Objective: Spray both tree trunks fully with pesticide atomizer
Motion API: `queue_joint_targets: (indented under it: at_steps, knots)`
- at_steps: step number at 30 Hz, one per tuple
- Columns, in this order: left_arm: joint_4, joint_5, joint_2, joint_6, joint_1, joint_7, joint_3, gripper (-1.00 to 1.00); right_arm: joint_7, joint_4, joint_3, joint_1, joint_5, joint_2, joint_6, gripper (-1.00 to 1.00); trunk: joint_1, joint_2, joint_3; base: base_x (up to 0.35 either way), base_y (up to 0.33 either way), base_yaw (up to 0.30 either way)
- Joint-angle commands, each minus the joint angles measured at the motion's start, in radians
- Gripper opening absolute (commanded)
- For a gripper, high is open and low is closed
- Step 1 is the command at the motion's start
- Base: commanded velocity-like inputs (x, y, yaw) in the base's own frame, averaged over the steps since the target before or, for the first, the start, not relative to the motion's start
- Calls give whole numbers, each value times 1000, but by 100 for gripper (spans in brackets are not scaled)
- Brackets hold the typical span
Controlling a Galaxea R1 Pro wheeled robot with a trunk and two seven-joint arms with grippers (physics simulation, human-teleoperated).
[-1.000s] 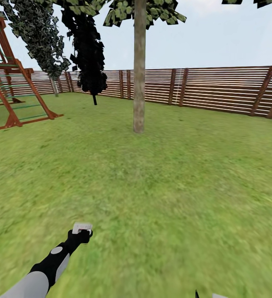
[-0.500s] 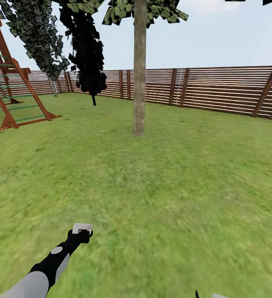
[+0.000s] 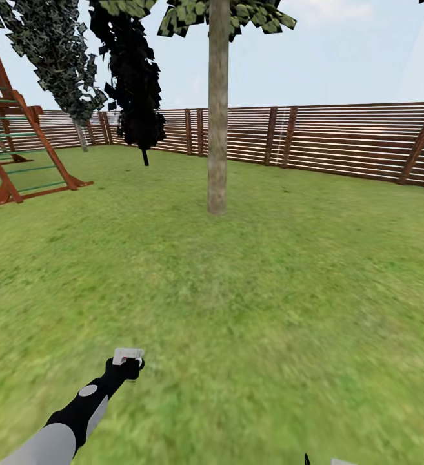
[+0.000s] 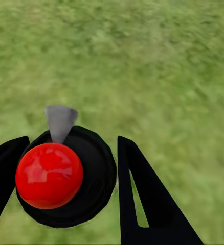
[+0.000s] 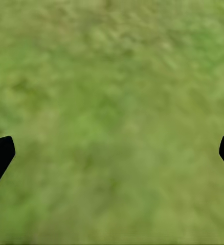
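A wide green grass floor [image 3: 270, 310] is seen across the head view, closed off along the back by a brown slatted wooden fence [image 3: 341, 139]. At the frame's centre, a tall tree with a straight, bare, mottled grey-brown trunk [image 3: 217, 110] is rooted in the lawn, its blocky green foliage cut off by the upper edge. In the upper left, two darker trees [image 3: 131, 77] are placed near the fence, and a red-brown wooden climbing frame [image 3: 15, 135] is set at the left edge.

In the lower left of the head view, the left arm is extended forward, and the small black pesticide atomizer with a pale grey-white nozzle head [image 3: 128, 356] is held at its end, above the grass and well short of the trunk. In the left wrist view, the left gripper [image 4: 66, 168] is seen clenched around the atomizer: the round black body with a glossy red ball on it is lodged between the two black fingers [image 4: 142, 194], with a grey tip projecting beyond it over the grass.

In the right wrist view, the right gripper [image 5: 112, 153] is spread wide with nothing between its fingers; blurred grass lies beyond them.
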Motion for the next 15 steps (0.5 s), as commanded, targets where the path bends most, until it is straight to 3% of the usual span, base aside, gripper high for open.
queue_joint_targets:
  at_steps: [1,15]
  knots:
    - [0,0,0,0,0,0,0,-100,0,0,0,0,0,0,0,100,0,0,0,339,0,0]
    - [0,0,0,0,0,0,0,-100,0,0,0,0,0,0,0,100,0,0,0,339,0,0]
